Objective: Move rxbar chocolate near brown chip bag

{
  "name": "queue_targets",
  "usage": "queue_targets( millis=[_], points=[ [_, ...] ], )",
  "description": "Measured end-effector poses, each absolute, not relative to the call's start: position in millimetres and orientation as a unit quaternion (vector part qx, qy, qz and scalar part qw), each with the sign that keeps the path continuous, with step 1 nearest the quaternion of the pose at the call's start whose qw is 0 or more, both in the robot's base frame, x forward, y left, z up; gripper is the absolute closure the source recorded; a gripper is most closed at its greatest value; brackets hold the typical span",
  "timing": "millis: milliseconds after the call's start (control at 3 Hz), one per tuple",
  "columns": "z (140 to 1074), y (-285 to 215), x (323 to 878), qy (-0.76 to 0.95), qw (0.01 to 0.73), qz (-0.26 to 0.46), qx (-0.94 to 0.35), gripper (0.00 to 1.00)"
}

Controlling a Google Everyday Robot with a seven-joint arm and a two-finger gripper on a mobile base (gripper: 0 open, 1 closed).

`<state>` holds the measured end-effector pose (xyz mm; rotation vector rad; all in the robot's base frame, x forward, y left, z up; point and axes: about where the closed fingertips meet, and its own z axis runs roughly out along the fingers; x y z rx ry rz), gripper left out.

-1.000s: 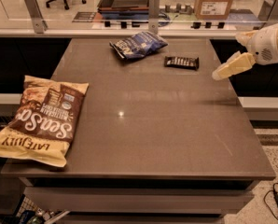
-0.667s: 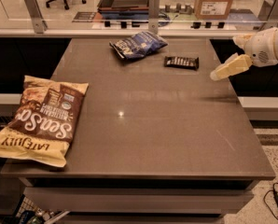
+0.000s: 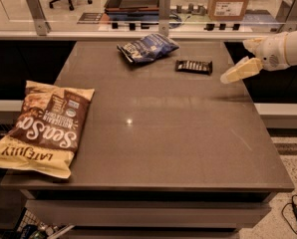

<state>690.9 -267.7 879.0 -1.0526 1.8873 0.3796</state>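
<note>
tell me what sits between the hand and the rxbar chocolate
Only bare tabletop, in the camera view: the hand hovers at the table's right edge, the rxbar chocolate left of it.

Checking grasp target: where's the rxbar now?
Camera view: rxbar lies flat far right on the table, just right of the blue bag; the tool hovers to its right, apart.

The worktop (image 3: 178,133) is finished in plain grey-brown with a faint sheen. The brown chip bag (image 3: 44,128) is coloured brown and cream-yellow, with large white script lettering. The rxbar chocolate (image 3: 194,66) is wrapped in black with white lettering. The snack bag (image 3: 147,48) is printed dark blue. The claw (image 3: 238,72), held at the worktop's right edge, is coloured cream.
</note>
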Motion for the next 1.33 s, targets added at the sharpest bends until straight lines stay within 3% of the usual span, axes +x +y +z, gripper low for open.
queue_targets(
  millis=[1333],
  points=[
    [839.3,-225.1,751.8,0.757,0.423,0.198,-0.457,0.00]
  ],
)
